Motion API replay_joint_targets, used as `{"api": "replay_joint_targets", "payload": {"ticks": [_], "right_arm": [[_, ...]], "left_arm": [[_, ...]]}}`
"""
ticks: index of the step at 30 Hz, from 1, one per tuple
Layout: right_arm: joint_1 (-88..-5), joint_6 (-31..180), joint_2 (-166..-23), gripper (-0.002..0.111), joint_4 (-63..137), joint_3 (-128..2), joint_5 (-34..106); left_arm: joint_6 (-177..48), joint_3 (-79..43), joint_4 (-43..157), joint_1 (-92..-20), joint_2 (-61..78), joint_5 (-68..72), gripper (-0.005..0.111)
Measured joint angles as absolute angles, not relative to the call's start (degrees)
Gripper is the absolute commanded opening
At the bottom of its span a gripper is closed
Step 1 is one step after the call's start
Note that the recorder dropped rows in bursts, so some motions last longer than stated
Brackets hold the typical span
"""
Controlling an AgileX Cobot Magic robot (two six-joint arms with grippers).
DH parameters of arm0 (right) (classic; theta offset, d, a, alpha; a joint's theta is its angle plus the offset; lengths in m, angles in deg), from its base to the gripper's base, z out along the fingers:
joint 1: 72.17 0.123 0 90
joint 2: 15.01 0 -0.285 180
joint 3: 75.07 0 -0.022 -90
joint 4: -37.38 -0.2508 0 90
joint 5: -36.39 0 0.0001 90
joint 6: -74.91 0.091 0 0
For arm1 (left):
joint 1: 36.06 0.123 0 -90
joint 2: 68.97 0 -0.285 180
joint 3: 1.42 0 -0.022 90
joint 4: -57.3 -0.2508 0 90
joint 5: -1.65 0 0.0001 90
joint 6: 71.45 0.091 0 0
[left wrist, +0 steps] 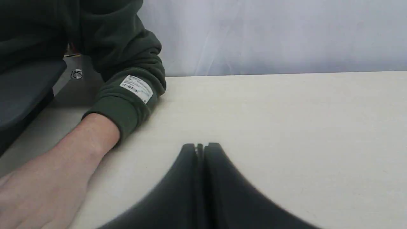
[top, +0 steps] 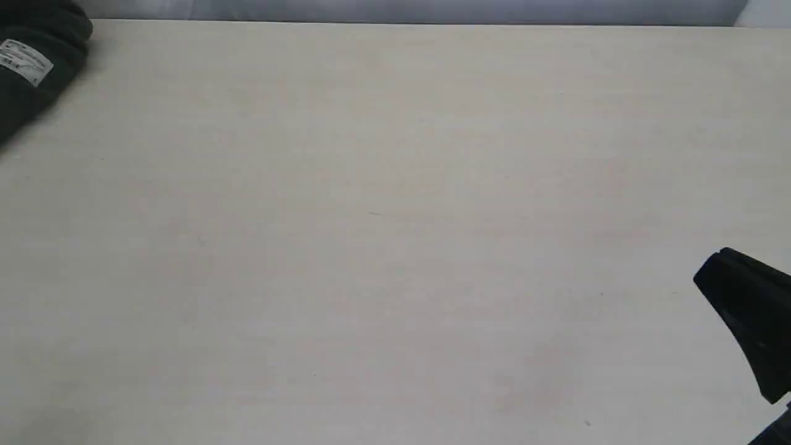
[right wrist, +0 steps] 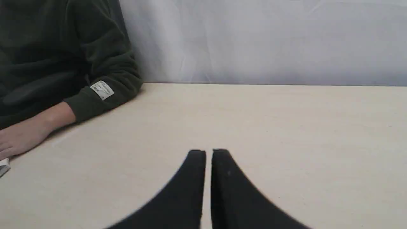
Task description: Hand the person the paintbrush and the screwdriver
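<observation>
1. Exterior view. Only the black tip of the right claw [top: 726, 267] showed, blurred, well above the pale table [top: 395, 216]. The gap between its fingers could not be read from this angle. The person [top: 46, 37] appeared only as a dark green sleeve with a white label [top: 25, 62]. The sleeve lay on the table at the corner diagonally across from the claw, well apart from it.

2. Left wrist view. The fingers of the left claw [left wrist: 201, 147] were pressed together with no gap, and it gripped nothing. Whether the tips touched the table could not be told. The person's hand [left wrist: 41, 187], bare to the wrist, rested on the table near the claw, off to one side. The sleeve cuff lay farther out, level with the fingertips and beyond.

3. Right wrist view. The right claw [right wrist: 209, 152] was closed to a thin slit. Bare table showed through the slit and nothing was gripped. The person's hand [right wrist: 22, 136] rested on the table ahead of the claw and well off to one side. A small pale-grey object [right wrist: 3, 167] lay just beside the hand, cut off by the frame and too little to identify.
</observation>
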State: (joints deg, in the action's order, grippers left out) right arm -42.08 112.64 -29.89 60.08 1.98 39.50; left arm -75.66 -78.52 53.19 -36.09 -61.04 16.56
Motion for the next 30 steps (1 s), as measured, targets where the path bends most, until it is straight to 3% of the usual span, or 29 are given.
{"api": "replay_joint_targets", "payload": {"ticks": [20, 30], "right_arm": [[-42.35, 113.40, -28.80, 0.004, 60.08, 1.98, 39.54], [-54.69, 110.32, -23.12, 0.004, 62.79, 1.98, 49.77]], "left_arm": [[-75.66, -78.52, 53.19, -36.09, -61.04, 16.56, 0.000], [-75.66, -78.52, 53.19, -36.09, -61.04, 16.56, 0.000]]}}
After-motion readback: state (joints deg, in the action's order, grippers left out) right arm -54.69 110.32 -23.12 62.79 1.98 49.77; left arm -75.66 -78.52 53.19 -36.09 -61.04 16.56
